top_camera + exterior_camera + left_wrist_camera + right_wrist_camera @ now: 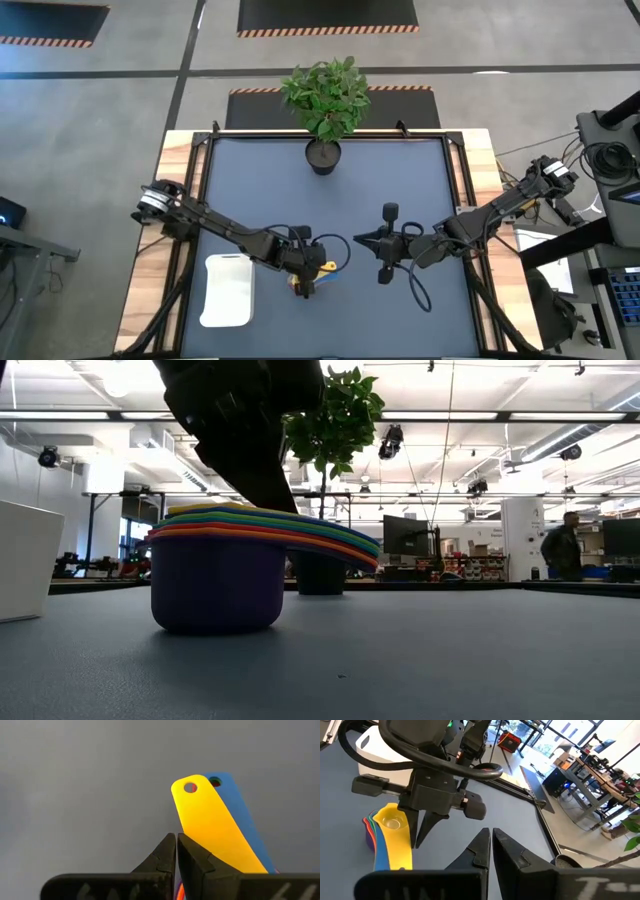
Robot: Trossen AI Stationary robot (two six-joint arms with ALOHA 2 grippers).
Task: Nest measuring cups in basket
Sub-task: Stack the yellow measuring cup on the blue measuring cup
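The measuring cups (pixel 215 575) stand nested in one stack on the table, purple at the bottom and yellow on top, with their handles fanned out toward the right. The stack (pixel 303 283) sits just right of the basket (pixel 228 290), a white tray lying on the mat. My left gripper (pixel 306 278) hangs over the stack, shut, fingers pointing down beside the yellow handle (pixel 210 820); a blue handle (pixel 240 805) shows under it. My right gripper (pixel 360 240) is shut and hovers to the right of the stack, touching nothing. My left gripper (pixel 420 837) comes from above with shut fingers pointing down next to the yellow top cup (pixel 392 822), at the edge of its handle. Whether the fingertips touch the cup or the handle, I cannot tell. The stack rests on the table.
A black plant pot (pixel 323 155) with a leafy plant stands at the table's far edge, middle. The basket's wall (pixel 25 560) rises left of the stack. Open mat lies right of and in front of the stack. A person stands in the room beyond (pixel 562 545).
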